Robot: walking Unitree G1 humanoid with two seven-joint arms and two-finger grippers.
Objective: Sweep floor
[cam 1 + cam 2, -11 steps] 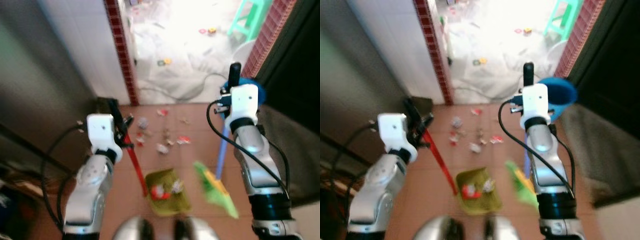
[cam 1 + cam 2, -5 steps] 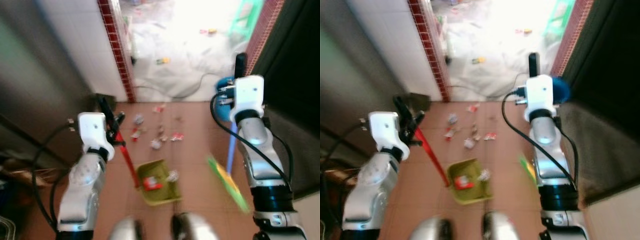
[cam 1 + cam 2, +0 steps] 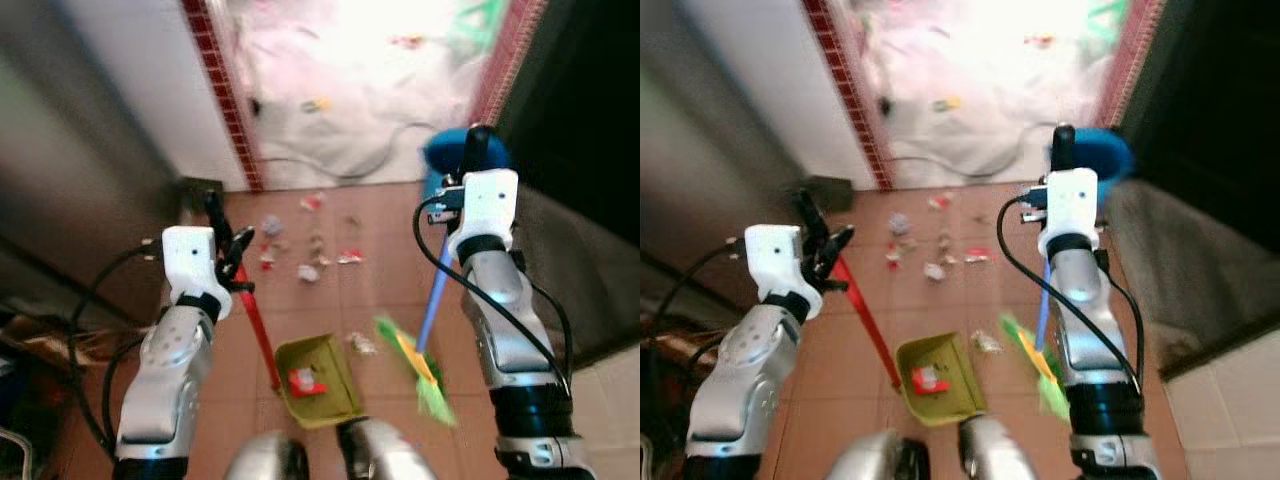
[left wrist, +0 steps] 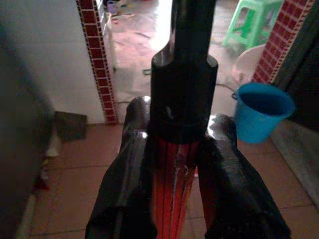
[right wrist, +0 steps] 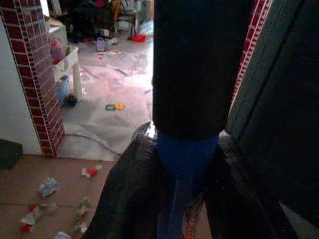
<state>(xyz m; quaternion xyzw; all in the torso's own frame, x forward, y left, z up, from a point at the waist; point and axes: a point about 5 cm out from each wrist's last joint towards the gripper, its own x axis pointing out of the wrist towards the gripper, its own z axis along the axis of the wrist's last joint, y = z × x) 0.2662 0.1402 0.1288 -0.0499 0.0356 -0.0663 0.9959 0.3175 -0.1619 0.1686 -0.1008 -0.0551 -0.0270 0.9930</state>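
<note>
Green dustpan (image 3: 318,381) holds red-white litter scrap (image 3: 303,380).

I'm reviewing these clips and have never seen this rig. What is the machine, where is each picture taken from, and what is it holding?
This is a humanoid robot with two silver arms, each ending in two long black fingers. The two wide pictures come from the two eyes of a camera on its head, looking down at the floor; they show the same scene. The two close-ups come from cameras on its wrists, looking along the fingers.

The left gripper is shut on the red handle of a yellow-green dustpan, which rests on the tiled floor with some scraps already inside. The right gripper is shut on the blue handle of a broom, whose green bristles are blurred beside the dustpan. Scattered litter lies ahead of the dustpan. A blue bucket stands by the doorway.
</note>
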